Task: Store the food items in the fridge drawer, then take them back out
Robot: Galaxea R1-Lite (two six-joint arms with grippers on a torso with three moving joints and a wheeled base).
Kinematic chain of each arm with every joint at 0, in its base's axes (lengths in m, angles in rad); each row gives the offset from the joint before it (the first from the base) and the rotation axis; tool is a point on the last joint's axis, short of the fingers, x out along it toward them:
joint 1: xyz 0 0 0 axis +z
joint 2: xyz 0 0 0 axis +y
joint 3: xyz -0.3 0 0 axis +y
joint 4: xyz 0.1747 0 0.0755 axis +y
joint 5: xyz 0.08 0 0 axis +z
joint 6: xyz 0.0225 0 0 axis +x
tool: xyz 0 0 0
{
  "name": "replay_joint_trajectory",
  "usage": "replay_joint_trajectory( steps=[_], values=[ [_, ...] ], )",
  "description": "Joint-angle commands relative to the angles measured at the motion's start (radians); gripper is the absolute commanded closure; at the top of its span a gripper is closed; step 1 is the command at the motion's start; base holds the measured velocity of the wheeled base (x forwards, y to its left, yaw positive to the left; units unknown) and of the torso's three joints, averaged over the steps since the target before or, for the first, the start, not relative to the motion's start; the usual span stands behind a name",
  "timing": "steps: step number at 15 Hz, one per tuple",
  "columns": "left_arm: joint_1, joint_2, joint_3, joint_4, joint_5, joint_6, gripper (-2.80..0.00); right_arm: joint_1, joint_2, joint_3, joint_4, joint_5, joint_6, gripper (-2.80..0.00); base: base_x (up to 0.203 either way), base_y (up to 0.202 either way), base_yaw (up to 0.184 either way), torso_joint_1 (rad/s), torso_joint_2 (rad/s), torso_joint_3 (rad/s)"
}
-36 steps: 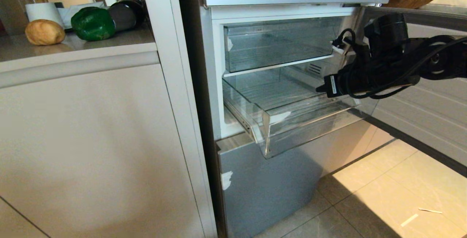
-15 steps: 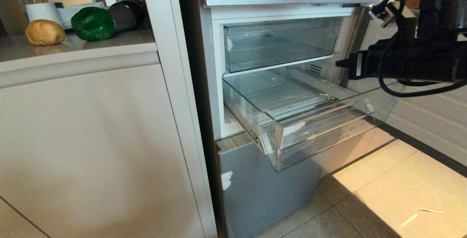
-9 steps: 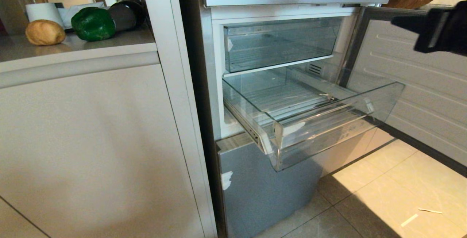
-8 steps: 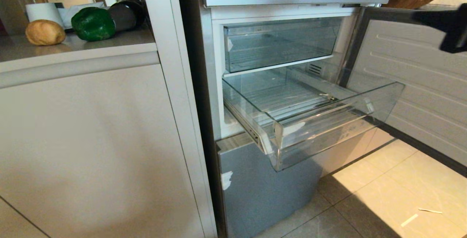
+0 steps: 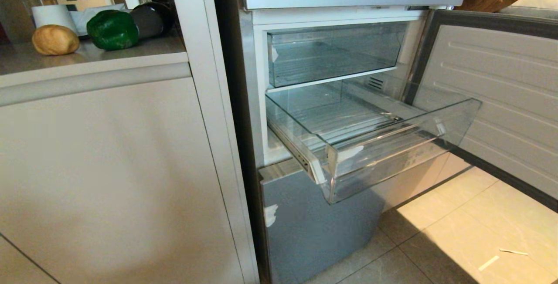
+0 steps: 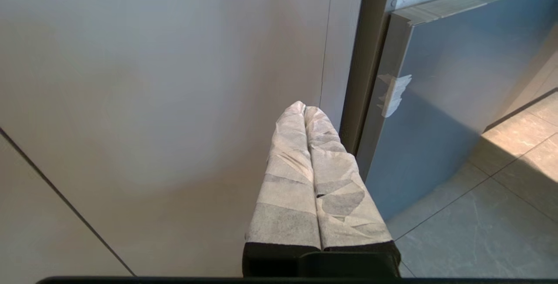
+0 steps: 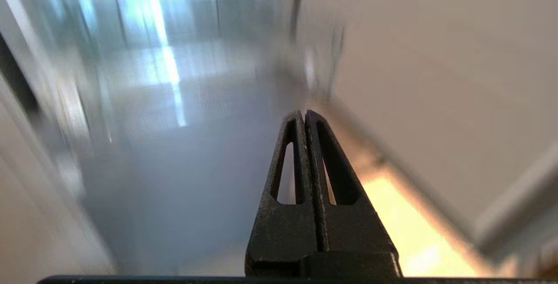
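left end effector [image 6: 304,109]: fingers pressed together, empty | right end effector [image 7: 304,112]: fingers pressed together, empty

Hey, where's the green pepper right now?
In the head view the green bell pepper sits on the countertop at upper left, just right of the golden-brown lump, outside the fridge.

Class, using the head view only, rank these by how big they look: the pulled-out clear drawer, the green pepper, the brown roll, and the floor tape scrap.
1. Clear drawer
2. Green pepper
3. Brown roll, only slightly smaller than the pepper
4. Tape scrap
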Motion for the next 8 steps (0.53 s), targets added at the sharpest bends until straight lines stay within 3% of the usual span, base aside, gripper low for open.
replay_joint_trajectory(
  steps=[1, 3, 6, 8],
  values=[
    [0.000, 0.000, 0.011, 0.000, 0.000, 0.000, 0.00, -0.050, -0.155, 0.226, 0.028, 0.003, -0.023, 0.00, 0.000, 0.000, 0.000, 0.000, 0.00, 0.000],
    [0.000, 0.000, 0.011, 0.000, 0.000, 0.000, 0.00, -0.060, -0.165, 0.420, 0.006, -0.023, -0.052, 0.00, 0.000, 0.000, 0.000, 0.000, 0.00, 0.000],
    [0.000, 0.000, 0.011, 0.000, 0.001, 0.000, 0.00, -0.064, -0.167, 0.686, -0.091, 0.042, -0.076, 0.00, 0.000, 0.000, 0.000, 0.000, 0.00, 0.000],
    [0.000, 0.000, 0.011, 0.000, 0.000, 0.000, 0.00, -0.040, -0.186, 0.707, -0.120, 0.078, -0.080, 0.00, 0.000, 0.000, 0.000, 0.000, 0.00, 0.000]
  ],
)
